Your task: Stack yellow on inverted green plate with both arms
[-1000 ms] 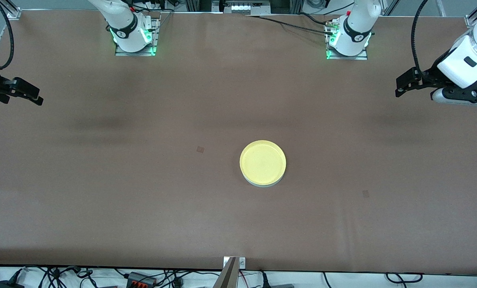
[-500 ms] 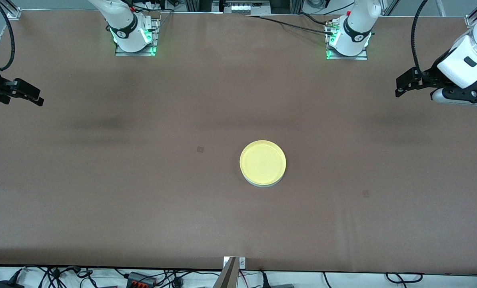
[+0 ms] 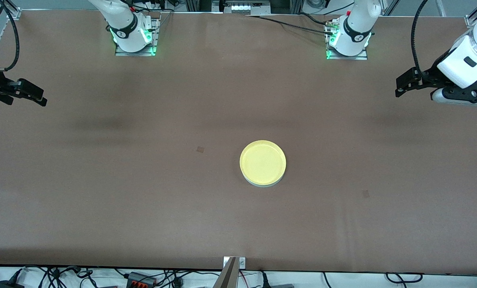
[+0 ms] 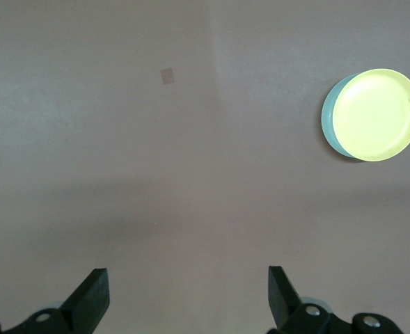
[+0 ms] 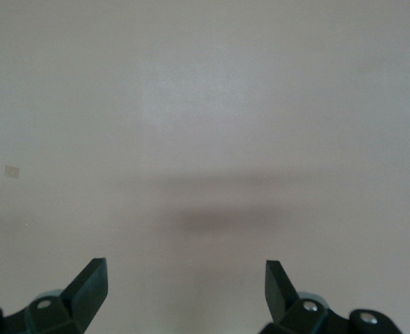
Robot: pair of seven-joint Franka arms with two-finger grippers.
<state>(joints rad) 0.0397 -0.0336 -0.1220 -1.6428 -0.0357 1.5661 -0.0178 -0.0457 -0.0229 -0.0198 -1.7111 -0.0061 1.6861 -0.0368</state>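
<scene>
1. The right gripper (image 3: pixel 32 96) is hanging over the desk (image 3: pixel 142 200) at the right arm's end. Its jaws are wide open and holding nothing.
2. The yellow (image 3: pixel 262 161) is sitting on the green plate (image 3: pixel 263 184) near the middle of the desk, well apart from both grippers.
3. The left gripper (image 3: pixel 402 86) is hanging over the left arm's end, with jaws wide open and holding nothing. It looks as far from the stack as before.
</scene>
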